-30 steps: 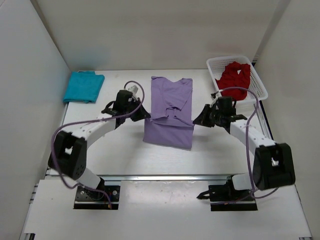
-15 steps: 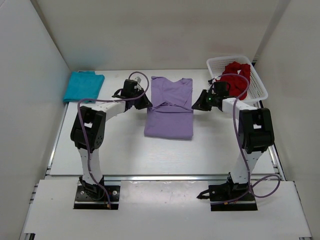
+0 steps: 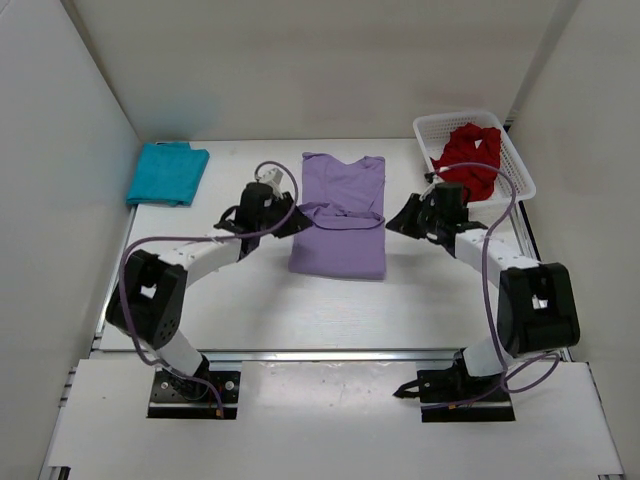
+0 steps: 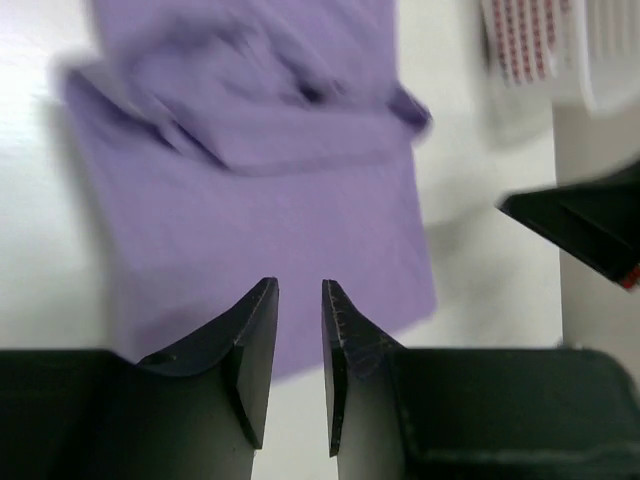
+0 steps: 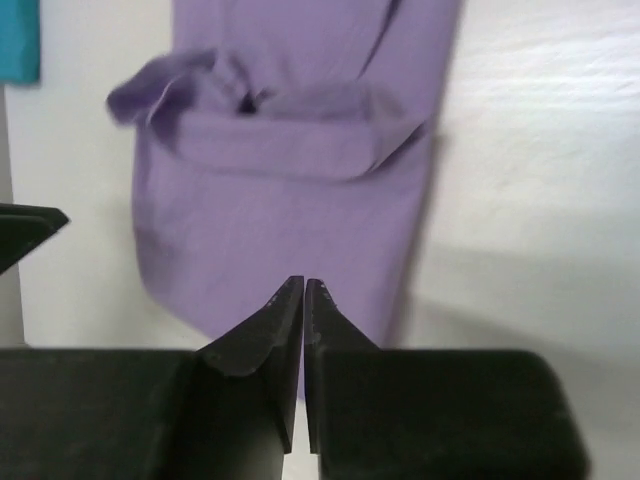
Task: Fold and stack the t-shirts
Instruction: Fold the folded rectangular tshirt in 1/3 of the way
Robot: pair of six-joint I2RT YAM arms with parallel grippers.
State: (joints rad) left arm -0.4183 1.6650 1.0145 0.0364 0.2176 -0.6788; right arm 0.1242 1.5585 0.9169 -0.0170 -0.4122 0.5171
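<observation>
Lavender t-shirt lies flat between both grippers, its long axis crossing the line from one to the other. Left gripper is just beside one edge, jaws slightly apart, empty. Right gripper is equally near the other edge, fingers almost together, empty.

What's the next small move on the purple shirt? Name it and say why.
Probably open the right gripper and, with the left gripper, take the near corners of the lavender t-shirt for another fold. It lies half folded, both grippers flank it, and neither holds cloth.
</observation>
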